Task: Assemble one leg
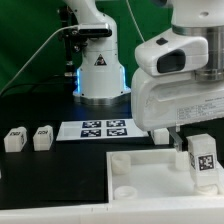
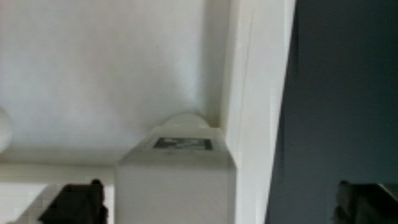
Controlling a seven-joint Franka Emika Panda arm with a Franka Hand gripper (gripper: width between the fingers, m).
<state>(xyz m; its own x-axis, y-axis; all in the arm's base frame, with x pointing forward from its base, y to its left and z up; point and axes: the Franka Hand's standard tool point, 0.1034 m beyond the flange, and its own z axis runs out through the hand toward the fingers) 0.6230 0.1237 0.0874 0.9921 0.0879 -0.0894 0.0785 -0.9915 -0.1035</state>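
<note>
Leg-seating step: my pincer [image 2: 222, 203], spread wide and gripping nothing, straddles the tagged leg [image 1: 203, 160] at the tabletop panel's [image 1: 150, 190] edge; next, probably, close and twist it home.

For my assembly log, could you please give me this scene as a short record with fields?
hand: open around the leg, with a gap on one side in the wrist view
leg: upright under the hand, at the tabletop panel, exterior view's right
leg seated in a socket: cannot tell
spare legs: three on the table, two at exterior view's left, one just right of the marker board
marker board: flat, in front of the robot base
</note>
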